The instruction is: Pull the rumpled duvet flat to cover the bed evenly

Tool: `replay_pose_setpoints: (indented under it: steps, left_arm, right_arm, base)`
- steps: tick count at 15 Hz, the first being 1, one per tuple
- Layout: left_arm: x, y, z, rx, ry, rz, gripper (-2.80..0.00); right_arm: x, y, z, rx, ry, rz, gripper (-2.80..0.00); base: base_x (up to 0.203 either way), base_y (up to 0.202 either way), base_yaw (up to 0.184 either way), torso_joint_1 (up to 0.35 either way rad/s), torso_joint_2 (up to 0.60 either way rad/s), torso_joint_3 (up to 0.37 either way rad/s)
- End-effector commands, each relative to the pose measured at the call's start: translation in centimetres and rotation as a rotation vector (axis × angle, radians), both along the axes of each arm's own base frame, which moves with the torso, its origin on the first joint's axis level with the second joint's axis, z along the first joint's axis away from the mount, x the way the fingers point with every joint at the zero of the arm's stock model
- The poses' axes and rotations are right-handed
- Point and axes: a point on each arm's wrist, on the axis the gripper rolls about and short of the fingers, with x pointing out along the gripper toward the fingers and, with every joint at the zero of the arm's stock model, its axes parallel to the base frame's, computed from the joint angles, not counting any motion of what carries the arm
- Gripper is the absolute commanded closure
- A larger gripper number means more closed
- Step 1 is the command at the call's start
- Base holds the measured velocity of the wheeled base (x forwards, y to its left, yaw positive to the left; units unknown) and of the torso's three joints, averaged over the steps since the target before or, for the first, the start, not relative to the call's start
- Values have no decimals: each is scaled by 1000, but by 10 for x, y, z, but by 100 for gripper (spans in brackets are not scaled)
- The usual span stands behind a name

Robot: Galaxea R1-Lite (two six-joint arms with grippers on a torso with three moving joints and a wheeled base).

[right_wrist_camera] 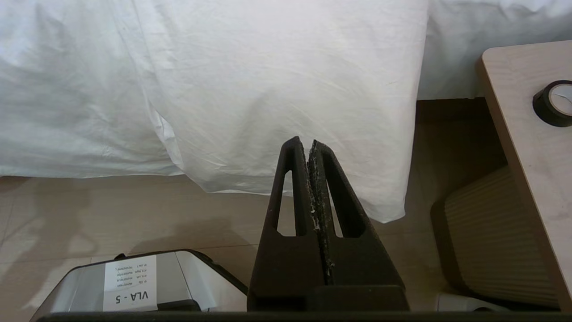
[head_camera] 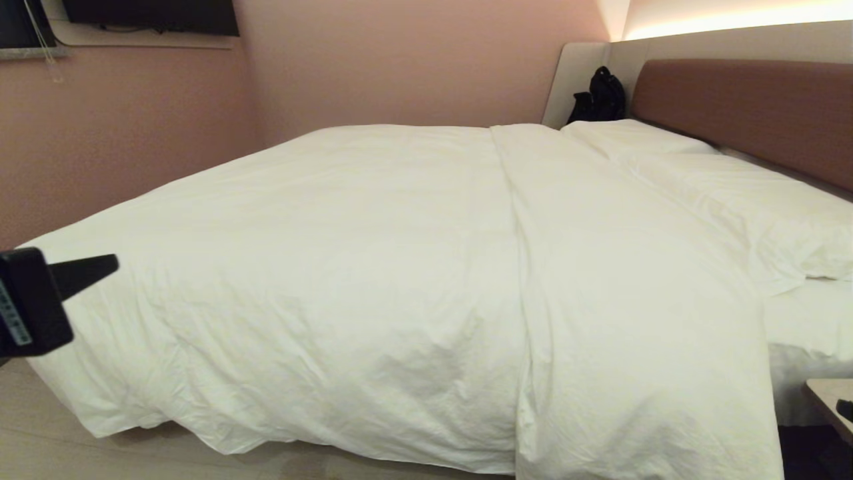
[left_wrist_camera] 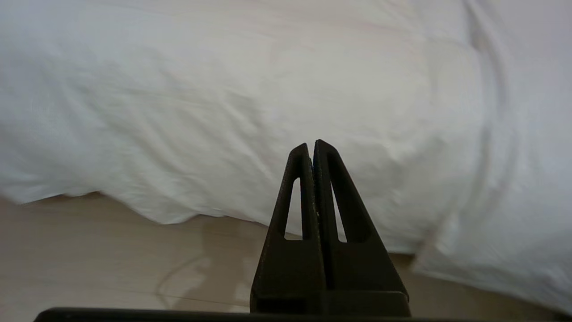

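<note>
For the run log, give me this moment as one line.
left end effector: shut, empty, off duvet | right end effector: shut, empty | duvet: spread over bed

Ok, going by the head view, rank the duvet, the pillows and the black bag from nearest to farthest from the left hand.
1. duvet, right beside the left hand.
2. pillows, across the bed by the headboard.
3. black bag, far corner beyond the pillows.

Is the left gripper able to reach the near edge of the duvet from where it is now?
Probably yes: the left gripper, shut and empty, faces the duvet with nothing between them.
</note>
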Motion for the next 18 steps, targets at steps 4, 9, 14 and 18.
replay_pose_setpoints:
  steps: [4, 9, 14, 18]
  left_arm:
    - [-47, 44, 0, 5, -134, 262, 0]
    - [-79, 61, -7, -2, -211, 385, 0]
    - [-110, 67, -18, 15, -279, 518, 0]
    - [-121, 67, -23, 31, -305, 571, 0]
  right_arm:
    - [-16, -6, 0, 22, -63, -12, 0]
    - [-38, -17, 3, 15, -176, -89, 0]
    - [-57, -26, 4, 6, -273, -221, 0]
    - [-61, -28, 4, 0, -292, -258, 0]
  base:
    - [0, 0, 0, 0, 0, 0]
    - [0, 0, 0, 0, 0, 0]
    - [0, 0, 0, 0, 0, 0]
    - [0, 0, 0, 0, 0, 0]
